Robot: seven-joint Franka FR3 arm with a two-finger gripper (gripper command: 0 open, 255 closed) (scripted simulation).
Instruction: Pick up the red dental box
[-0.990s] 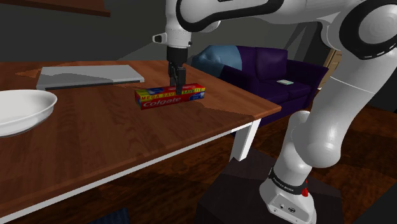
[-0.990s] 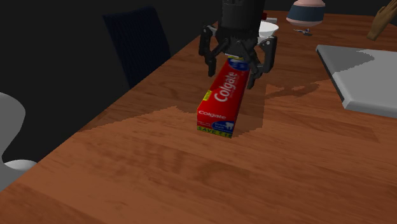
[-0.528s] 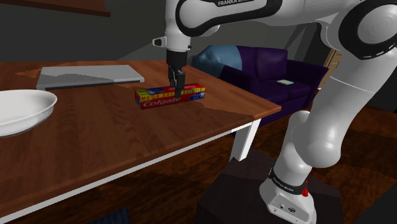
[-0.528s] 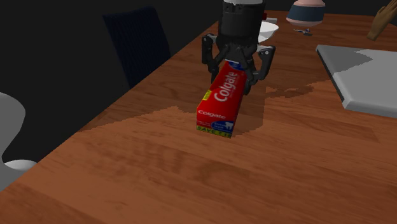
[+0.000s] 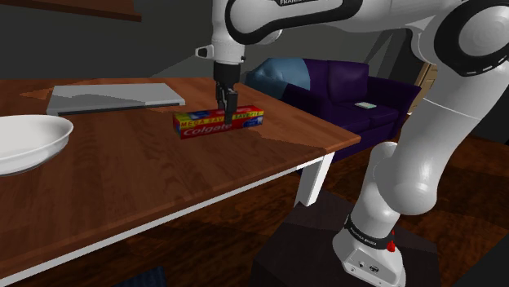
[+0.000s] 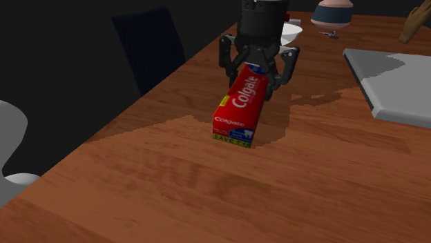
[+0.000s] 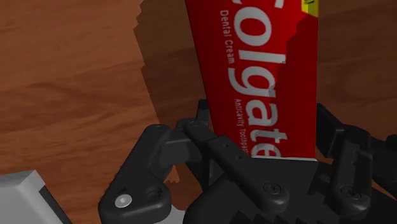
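Note:
The red Colgate toothpaste box [image 5: 220, 124] lies flat on the brown wooden table [image 5: 163, 179], near the edge on the shoulder view's right. My black gripper [image 5: 226, 110] comes straight down onto its middle. In the second exterior view the gripper [image 6: 254, 76] straddles the far half of the box [image 6: 238, 110], its fingers pressed against the two long sides. The wrist view shows the box [image 7: 267, 70] clasped between the gripper [image 7: 261, 130] fingers. The gripper is shut on the box.
A white bowl [image 5: 24, 139] sits toward the shoulder view's left and a flat grey slab [image 5: 114, 98] lies behind the box. A purple sofa [image 5: 351, 98] stands beyond the table's edge. A dark chair [image 6: 148, 48] stands at the table's side.
The fingers have closed in a little onto the box's sides. The box has shifted slightly, seeming to rise a little off the wood.

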